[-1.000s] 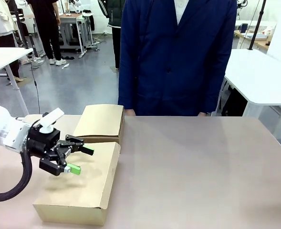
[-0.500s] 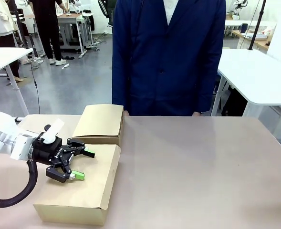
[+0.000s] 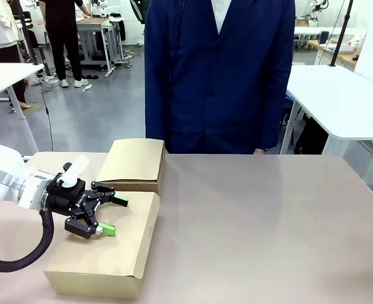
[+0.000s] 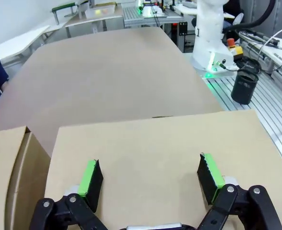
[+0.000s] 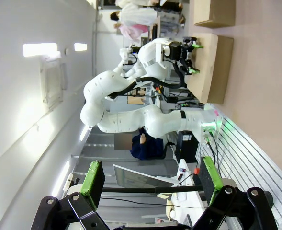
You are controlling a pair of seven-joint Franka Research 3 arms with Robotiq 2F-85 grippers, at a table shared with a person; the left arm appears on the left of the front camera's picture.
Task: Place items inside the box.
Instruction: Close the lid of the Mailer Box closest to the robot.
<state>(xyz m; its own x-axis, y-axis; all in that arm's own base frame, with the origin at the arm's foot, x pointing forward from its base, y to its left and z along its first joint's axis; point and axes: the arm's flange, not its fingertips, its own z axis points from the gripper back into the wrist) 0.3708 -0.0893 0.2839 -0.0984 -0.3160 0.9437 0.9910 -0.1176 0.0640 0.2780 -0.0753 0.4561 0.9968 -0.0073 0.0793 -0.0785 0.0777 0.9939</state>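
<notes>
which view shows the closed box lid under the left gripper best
The front view: the whole box lid shows, with the open left gripper above it. The left wrist view gives only a close part of the lid; the right wrist view shows it small and far.

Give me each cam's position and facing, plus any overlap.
Front: between the arms, facing the person across the table; left hand open over the closed cardboard box.
Left wrist: above that box, facing along the table.
Right wrist: rolled sideways, right hand open, facing the left arm.
Shared: the box.
</notes>
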